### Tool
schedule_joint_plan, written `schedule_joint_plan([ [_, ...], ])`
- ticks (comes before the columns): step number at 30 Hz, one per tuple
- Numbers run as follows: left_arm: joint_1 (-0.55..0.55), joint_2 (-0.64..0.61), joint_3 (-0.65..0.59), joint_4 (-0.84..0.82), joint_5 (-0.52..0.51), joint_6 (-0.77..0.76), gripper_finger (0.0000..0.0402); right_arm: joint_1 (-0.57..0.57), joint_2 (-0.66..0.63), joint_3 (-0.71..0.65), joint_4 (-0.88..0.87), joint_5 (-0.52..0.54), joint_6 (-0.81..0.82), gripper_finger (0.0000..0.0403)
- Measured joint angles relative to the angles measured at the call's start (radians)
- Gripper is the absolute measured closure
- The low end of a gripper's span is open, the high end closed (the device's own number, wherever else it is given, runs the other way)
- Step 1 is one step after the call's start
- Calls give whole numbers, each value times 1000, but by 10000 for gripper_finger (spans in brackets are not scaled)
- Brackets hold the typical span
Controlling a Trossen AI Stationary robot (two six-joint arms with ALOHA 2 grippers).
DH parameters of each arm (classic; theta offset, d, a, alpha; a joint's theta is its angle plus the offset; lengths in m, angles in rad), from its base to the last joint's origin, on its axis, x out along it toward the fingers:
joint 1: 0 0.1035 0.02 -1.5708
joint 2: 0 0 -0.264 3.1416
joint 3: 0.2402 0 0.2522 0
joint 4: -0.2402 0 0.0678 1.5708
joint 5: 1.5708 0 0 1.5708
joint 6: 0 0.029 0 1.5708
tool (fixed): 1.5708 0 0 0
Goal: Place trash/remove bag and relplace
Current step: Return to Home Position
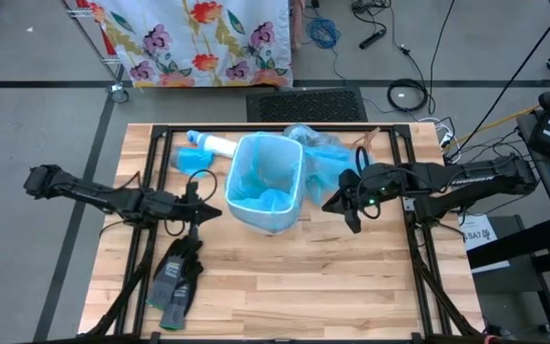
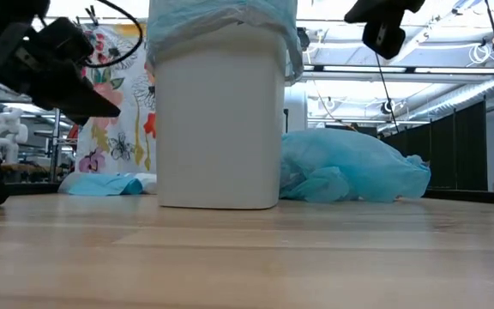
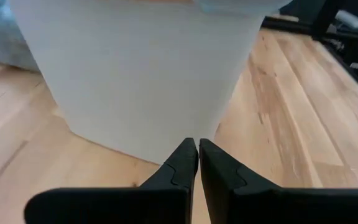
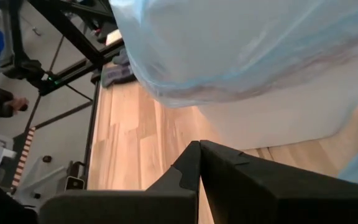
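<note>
The trash bin (image 2: 221, 120) stands upright near the middle of the table (image 1: 304, 287). Its long axis is vertical and its mouth points up, with a pale blue bag (image 2: 221, 21) lining it and folded over the rim. A second blue bag (image 2: 350, 167), bulky, lies just behind the bin toward my right arm, its length running across the table.

My left gripper (image 3: 197, 144) hovers beside the bin's left wall, fingers pressed together on nothing. My right gripper (image 4: 199, 146) hangs at the opposite side, likewise closed and empty.

Dark gloves (image 1: 175, 277) lie at front left, and a white bottle (image 1: 220, 143) lies behind the bin.
</note>
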Motion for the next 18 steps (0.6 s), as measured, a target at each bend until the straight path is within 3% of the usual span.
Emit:
schedule_joint_plan([
  [10,0,-242,-94,-130,45,31,377,-9,-46,0,-11,0,-38,403],
  [18,0,-313,-97,-132,92,109,377,-24,-106,-48,26,5,-71,403],
])
